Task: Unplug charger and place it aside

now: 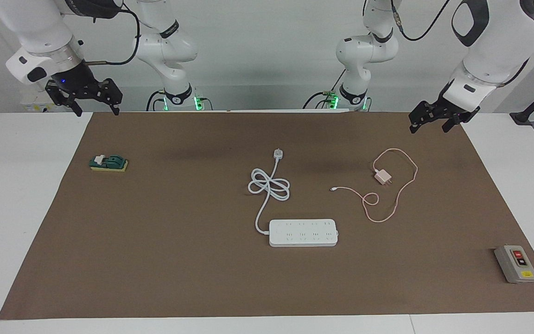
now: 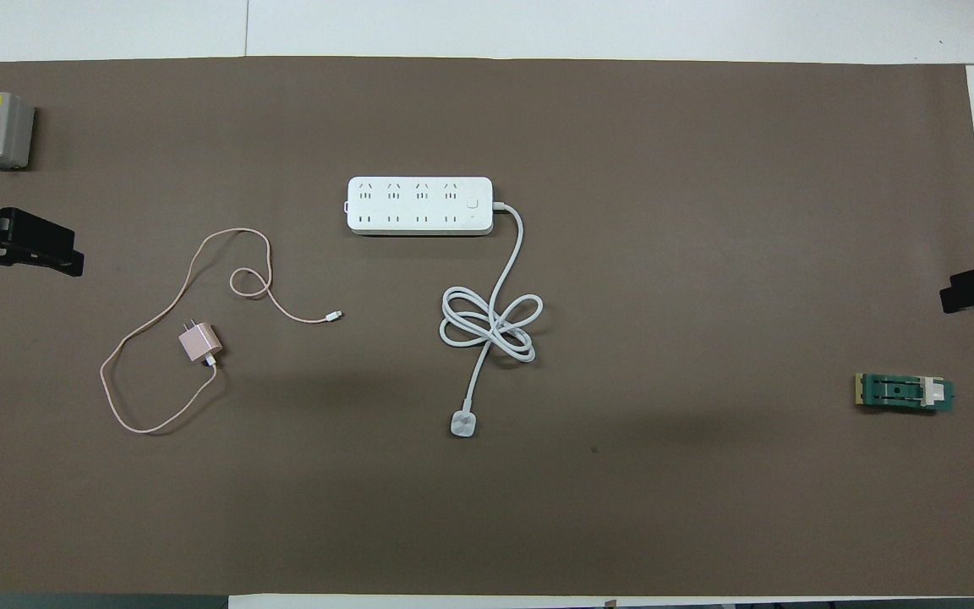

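We see the charger [image 1: 382, 176] lying right of centre on the brown mat [image 1: 179, 260], already clear of the power strip [image 1: 303, 232]. It looks light and hard with a limp trailing cable; we'd pinch the cube's flat sides. The left gripper [image 1: 432, 120], fingers spread, hangs upper right. The right gripper [image 1: 92, 103], also spread, waits upper left.

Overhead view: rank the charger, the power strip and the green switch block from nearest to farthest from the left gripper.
Measured from the left gripper, open over the mat's edge at the left arm's end:
1. The charger, lying unplugged on the mat toward the left arm's end.
2. The power strip, mid-table, farther from the robots than the charger.
3. The green switch block, at the right arm's end.
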You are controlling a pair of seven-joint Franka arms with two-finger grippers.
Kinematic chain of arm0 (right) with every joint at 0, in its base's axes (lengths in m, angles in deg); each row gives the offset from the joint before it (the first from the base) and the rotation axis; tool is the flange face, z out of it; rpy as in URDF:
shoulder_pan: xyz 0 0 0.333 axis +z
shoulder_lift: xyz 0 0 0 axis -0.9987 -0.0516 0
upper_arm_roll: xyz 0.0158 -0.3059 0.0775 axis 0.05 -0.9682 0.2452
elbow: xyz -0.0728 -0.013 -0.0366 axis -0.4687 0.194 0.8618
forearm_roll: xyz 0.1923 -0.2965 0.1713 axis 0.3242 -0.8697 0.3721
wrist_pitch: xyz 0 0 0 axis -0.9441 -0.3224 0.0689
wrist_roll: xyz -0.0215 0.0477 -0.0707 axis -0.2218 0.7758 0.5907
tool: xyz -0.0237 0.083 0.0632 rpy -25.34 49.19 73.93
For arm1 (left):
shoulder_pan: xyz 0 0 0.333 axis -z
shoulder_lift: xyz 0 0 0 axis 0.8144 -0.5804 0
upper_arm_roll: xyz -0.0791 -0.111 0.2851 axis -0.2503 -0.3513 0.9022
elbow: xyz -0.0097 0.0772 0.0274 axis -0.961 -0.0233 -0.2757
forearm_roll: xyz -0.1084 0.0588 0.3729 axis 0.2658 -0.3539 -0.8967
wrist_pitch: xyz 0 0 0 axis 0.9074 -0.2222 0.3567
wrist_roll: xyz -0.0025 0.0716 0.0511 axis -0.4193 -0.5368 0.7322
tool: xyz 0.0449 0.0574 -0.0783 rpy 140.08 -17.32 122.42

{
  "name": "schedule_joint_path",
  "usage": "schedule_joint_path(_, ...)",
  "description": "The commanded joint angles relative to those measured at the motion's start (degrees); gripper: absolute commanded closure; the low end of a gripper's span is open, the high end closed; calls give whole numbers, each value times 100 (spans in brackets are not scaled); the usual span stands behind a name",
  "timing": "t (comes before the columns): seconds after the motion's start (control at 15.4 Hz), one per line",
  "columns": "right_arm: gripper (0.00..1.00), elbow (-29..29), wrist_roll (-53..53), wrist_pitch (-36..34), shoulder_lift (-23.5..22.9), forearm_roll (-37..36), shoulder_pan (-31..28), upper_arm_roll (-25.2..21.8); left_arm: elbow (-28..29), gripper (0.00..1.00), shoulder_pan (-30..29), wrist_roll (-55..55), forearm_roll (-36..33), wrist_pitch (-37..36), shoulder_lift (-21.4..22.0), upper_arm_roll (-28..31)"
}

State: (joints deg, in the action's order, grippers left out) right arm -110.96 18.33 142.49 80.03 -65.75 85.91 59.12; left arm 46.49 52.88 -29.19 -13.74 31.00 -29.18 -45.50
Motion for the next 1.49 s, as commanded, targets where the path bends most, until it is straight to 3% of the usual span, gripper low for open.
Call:
schedule_joint_path(0.0,0,-198,113,106,158,-109,-106,107,142,0,94,258,50,185,38,58)
schedule_joint_path(0.78,0,-216,96,115,175,-91,-106,98,19,0,85,258,33,395,-41,49)
schedule_joint_path(1.04,0,-216,96,106,175,-83,-97,98,10,0,85,197,24,282,-24,49)
schedule_joint_path(1.17,0,-216,96,106,175,-83,-97,98,-8,0,94,188,7,-112,-50,49)
schedule_joint_path(1.43,0,-216,96,115,175,-83,-89,98,-297,0,85,232,-107,96,-208,93)
